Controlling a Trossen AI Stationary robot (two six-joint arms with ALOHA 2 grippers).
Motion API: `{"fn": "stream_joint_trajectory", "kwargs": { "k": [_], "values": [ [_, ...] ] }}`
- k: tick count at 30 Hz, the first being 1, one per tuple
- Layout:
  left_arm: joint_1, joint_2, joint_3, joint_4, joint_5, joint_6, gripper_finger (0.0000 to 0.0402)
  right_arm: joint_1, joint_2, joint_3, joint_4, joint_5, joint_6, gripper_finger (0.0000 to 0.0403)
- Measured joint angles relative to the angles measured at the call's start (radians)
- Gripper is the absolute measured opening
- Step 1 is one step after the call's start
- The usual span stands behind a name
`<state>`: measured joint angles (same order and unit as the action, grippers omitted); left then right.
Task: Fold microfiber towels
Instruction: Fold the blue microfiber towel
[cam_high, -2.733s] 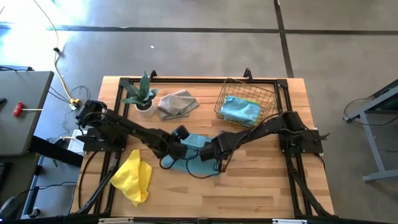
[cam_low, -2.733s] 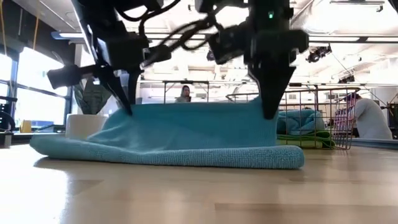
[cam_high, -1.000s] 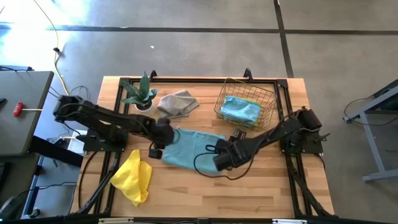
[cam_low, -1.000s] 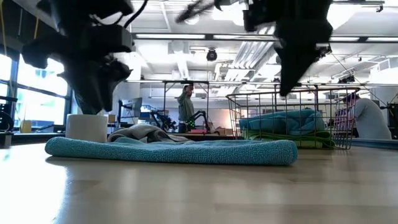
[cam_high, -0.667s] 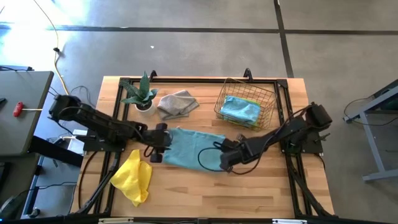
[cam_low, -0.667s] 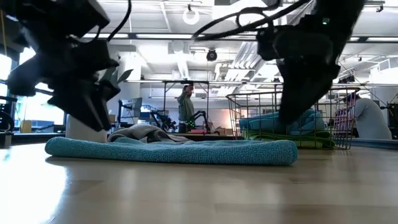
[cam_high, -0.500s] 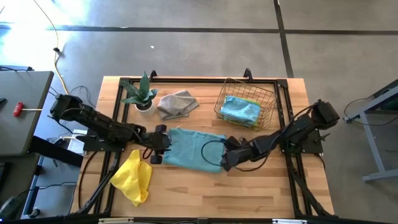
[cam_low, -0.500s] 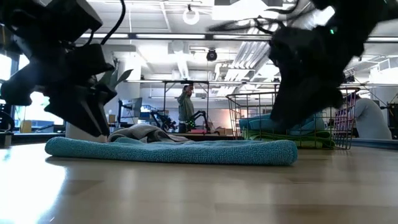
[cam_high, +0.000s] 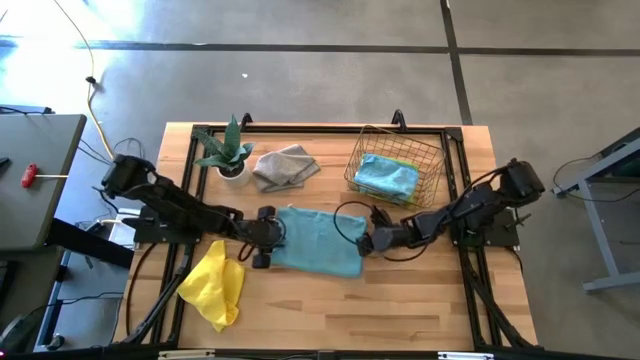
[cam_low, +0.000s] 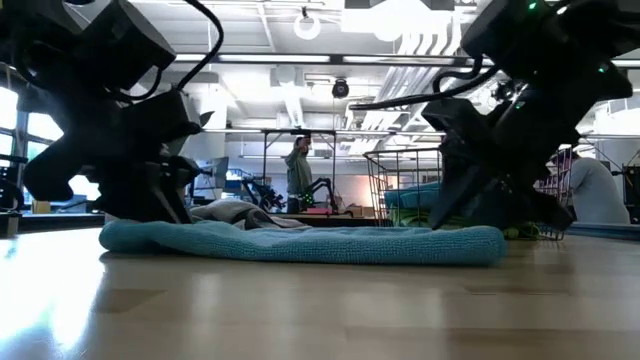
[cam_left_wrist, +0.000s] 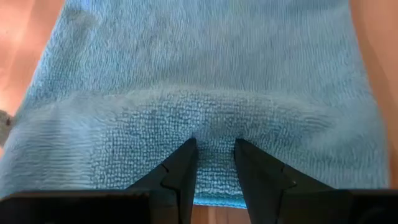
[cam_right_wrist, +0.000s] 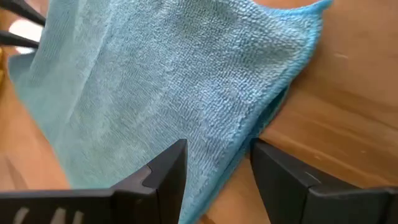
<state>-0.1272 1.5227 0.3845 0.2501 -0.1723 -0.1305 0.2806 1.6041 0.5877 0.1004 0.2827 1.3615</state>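
Note:
A light blue microfiber towel (cam_high: 318, 240) lies folded flat on the wooden table (cam_high: 400, 310); in the low view it is a low strip (cam_low: 300, 242). My left gripper (cam_high: 270, 238) is down at its left edge, open by a narrow gap with cloth showing between the fingers (cam_left_wrist: 216, 163). My right gripper (cam_high: 367, 241) is low at the towel's right edge, part open, one finger over the cloth and one over bare wood. A yellow towel (cam_high: 213, 283) lies crumpled near the front left, a grey one (cam_high: 285, 165) at the back. My left gripper has both fingertips (cam_left_wrist: 189, 152) on the towel's left edge (cam_left_wrist: 216, 183), slanting down from the table's left. Cloth shows in the gap and a low ridge of cloth (cam_left_wrist: 205, 102) rises just ahead of the tips. The towel lies on the table. My right gripper straddles the towel's right edge (cam_right_wrist: 249, 134); I cannot tell whether it touches it.
A wire basket (cam_high: 395, 165) with a blue and a green towel stands at the back right. A potted plant (cam_high: 228, 152) stands at the back left. A black frame (cam_high: 300, 130) runs along the table's edges. People show in the room behind in the low view.
Both grippers have come down from above the towel to its two ends. My left gripper came down onto the left edge, and the towel slid a little toward the right. My right gripper came down at the towel's right edge.

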Motion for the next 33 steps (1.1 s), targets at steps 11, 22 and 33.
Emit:
{"fn": "stream_joint_trajectory", "kwargs": {
  "k": [11,22,33],
  "values": [
    [-0.019,0.018,0.0,0.055,0.023,-0.074,0.0101,-0.012,0.022,0.001,0.027,-0.055,0.02,0.0169],
    [-0.058,0.021,-0.002,0.087,0.034,-0.132,0.0101,-0.014,0.027,0.0,0.07,-0.097,0.002,0.0091],
    [-0.071,0.018,0.059,0.046,0.05,-0.141,0.0101,-0.025,0.023,0.0,0.042,-0.216,-0.084,0.0006]
  ]
}}
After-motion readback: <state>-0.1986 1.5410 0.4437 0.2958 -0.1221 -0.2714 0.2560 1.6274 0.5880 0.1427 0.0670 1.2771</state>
